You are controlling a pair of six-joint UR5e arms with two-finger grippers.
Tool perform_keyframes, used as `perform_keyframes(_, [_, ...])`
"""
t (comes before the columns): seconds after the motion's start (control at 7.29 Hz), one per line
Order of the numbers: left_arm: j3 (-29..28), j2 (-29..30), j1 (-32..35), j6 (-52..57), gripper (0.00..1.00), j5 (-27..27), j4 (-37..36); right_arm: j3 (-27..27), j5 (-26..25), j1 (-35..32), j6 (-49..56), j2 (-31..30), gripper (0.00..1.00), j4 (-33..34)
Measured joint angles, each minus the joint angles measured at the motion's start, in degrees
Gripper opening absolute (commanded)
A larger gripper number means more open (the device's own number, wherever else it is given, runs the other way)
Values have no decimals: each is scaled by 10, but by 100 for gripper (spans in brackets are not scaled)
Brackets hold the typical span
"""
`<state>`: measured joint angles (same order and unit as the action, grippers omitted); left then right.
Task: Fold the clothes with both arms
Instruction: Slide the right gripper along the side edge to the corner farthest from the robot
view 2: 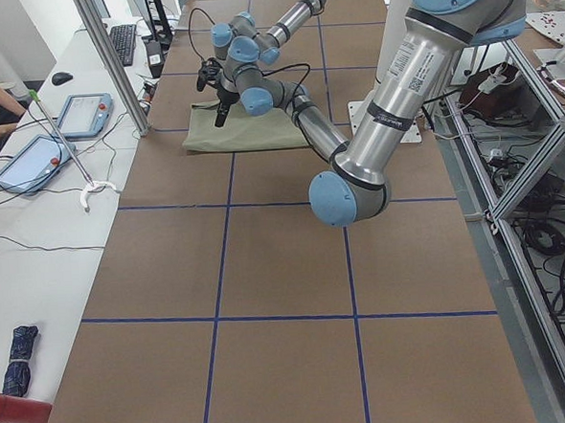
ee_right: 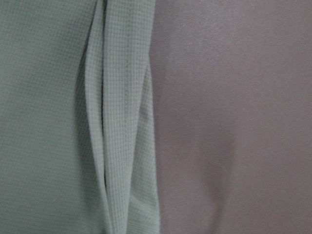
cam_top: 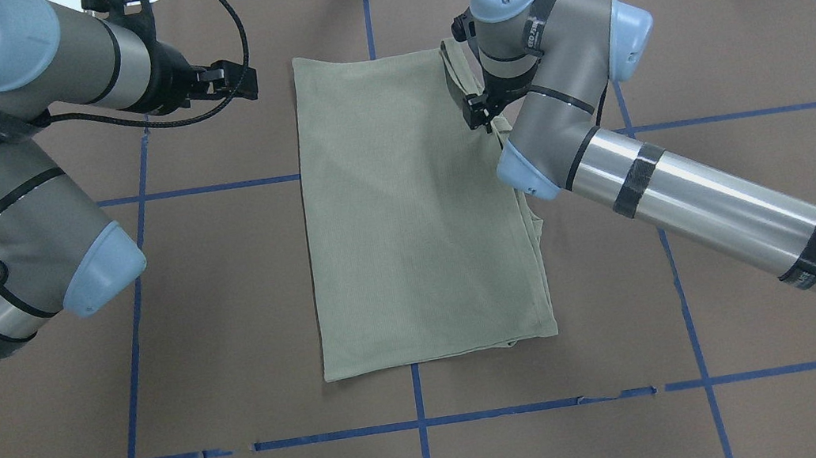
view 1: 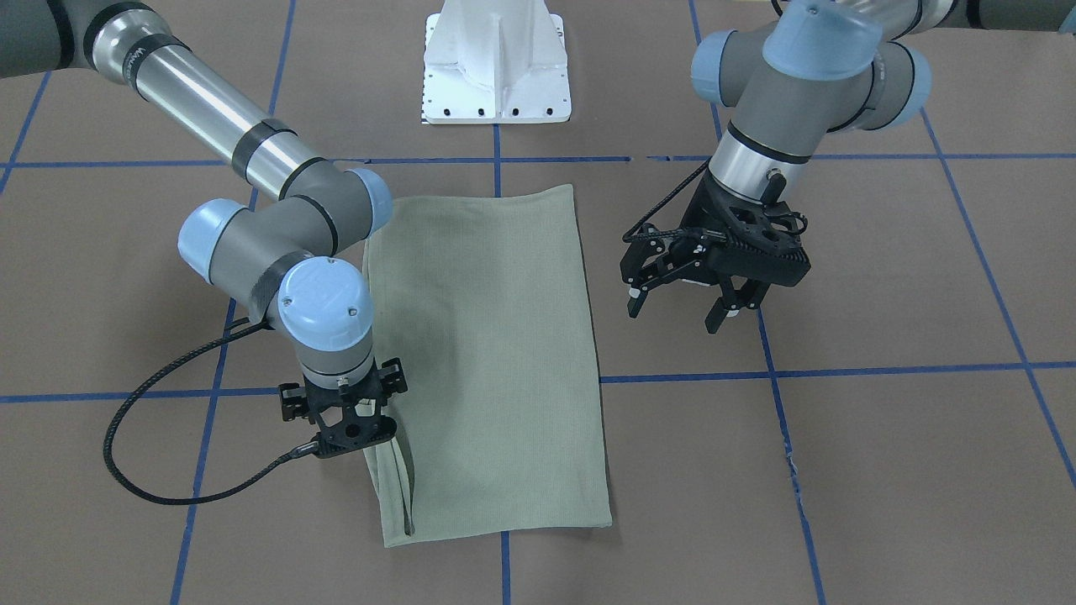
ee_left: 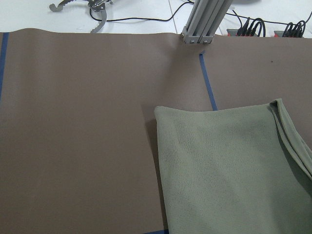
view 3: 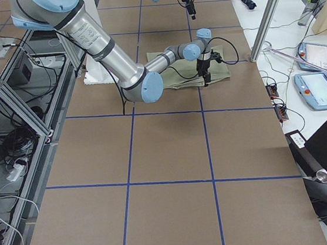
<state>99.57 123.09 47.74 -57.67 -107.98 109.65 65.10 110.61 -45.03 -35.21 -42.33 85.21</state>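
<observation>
Folded shirt [view 1: 487, 353] lies flat on worktop [view 1: 883, 470]; right claw [view 1: 357, 445] sits at its layered edge, likely for gripping, and is open; left claw [view 1: 677, 309] hovers spread, clear.

Work surface [cam_top: 230, 326] covered in brown paper, divided into squares by blue tape lines [cam_top: 325, 437]. Aluminium frame posts [view 2: 112, 64] rise at its edge. Beside it, a white bench [view 2: 28, 285] carries two pendant tablets [view 2: 85, 115] and a keyboard [view 2: 124, 44]. Cables [view 3: 15, 139] lie on the floor under the framing. The lighting is even, with soft shadows.
</observation>
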Motion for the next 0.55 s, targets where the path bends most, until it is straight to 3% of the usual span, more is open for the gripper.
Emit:
perform_keyframes(0.27, [-1,3,-1,-2,100,0,0,1,8,-17,24,-28,100,-18])
perform_keyframes(0.55, [-1,4,0,-3,100,0,0,2,32,-33,27,-18,100,-26])
